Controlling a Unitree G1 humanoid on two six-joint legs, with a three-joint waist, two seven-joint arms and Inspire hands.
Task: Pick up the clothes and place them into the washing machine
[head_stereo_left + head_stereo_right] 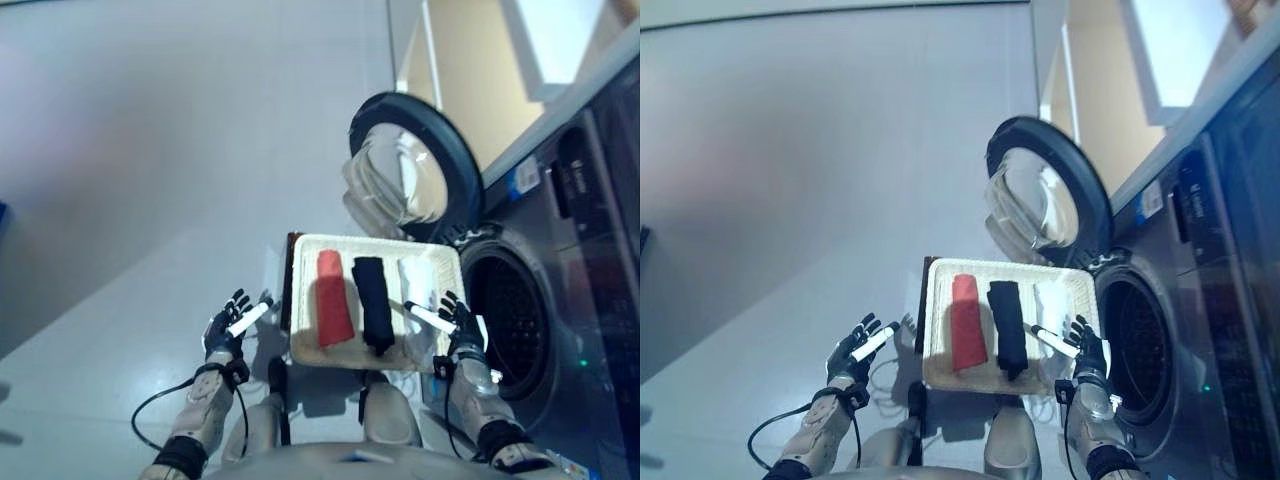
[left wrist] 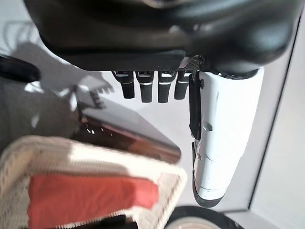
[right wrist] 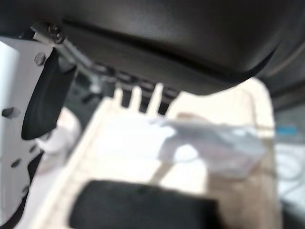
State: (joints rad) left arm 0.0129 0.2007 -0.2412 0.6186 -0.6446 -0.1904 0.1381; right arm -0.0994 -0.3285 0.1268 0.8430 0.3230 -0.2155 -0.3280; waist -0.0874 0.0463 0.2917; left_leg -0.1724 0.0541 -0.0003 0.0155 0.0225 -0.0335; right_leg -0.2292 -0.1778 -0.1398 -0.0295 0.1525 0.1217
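A shallow wicker basket [image 1: 310, 250] rests on a low dark brown box [image 2: 133, 138] beside the washing machine [image 1: 560, 280]. In it lie a folded red cloth [image 1: 333, 297], a black cloth [image 1: 375, 302] and a white cloth [image 1: 417, 287]. The machine's round door [image 1: 415, 165] stands open and its drum [image 1: 510, 310] is dark. My left hand [image 1: 228, 328] is open, left of the basket and apart from it. My right hand [image 1: 456, 322] is open over the basket's right front corner, by the white cloth [image 3: 200, 143]. The red cloth also shows in the left wrist view [image 2: 90, 200].
Pale tiled floor [image 1: 150, 180] spreads to the left and behind the basket. The open door stands just behind the basket. A pale wooden cabinet [image 1: 470, 80] stands beyond the machine.
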